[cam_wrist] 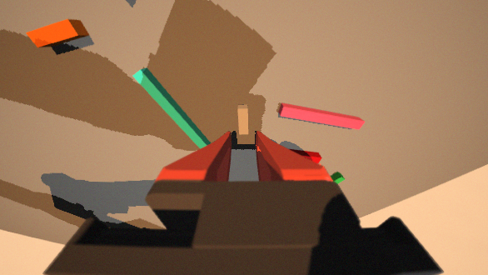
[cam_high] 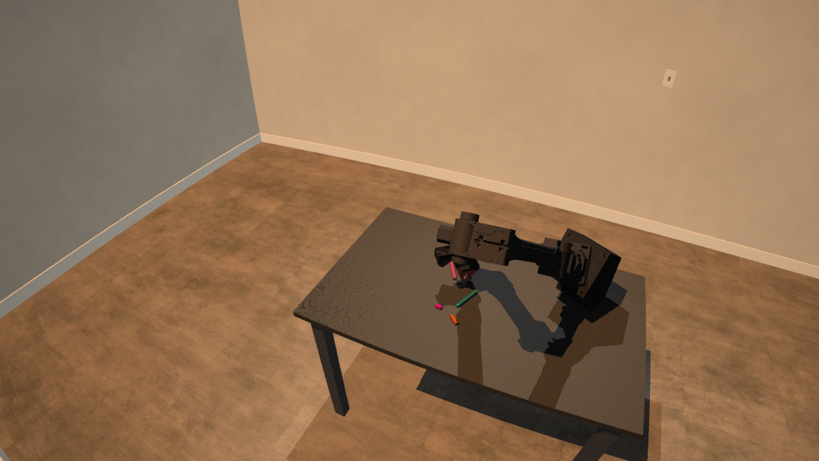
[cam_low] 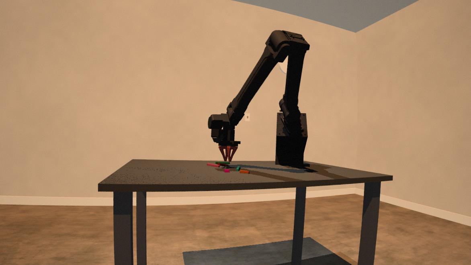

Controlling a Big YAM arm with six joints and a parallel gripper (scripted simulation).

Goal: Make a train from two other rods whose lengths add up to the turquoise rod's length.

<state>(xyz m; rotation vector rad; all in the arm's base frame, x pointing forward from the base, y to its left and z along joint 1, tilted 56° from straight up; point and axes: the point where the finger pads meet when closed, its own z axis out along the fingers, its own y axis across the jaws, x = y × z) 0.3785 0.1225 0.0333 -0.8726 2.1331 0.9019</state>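
My gripper point(cam_wrist: 243, 137) hangs a little above the table with its red fingers slightly apart and nothing between them; it also shows in the exterior view point(cam_low: 227, 158). The turquoise rod point(cam_wrist: 172, 108) lies flat, running from the upper left to the left finger. The pink rod point(cam_wrist: 321, 116) lies flat to the right of the fingertips. A red rod point(cam_wrist: 310, 157) and a green rod's end point(cam_wrist: 337, 177) peek out behind the right finger; most of both is hidden. The orange rod point(cam_wrist: 56, 32) lies at the far upper left. A short magenta rod point(cam_high: 438, 306) lies near the turquoise rod point(cam_high: 466, 298).
The rods cluster mid-table, in front of the arm's base point(cam_low: 291, 139). The orange rod point(cam_high: 454, 319) is the one closest to the table's front edge. The arm casts wide shadows across the table top.
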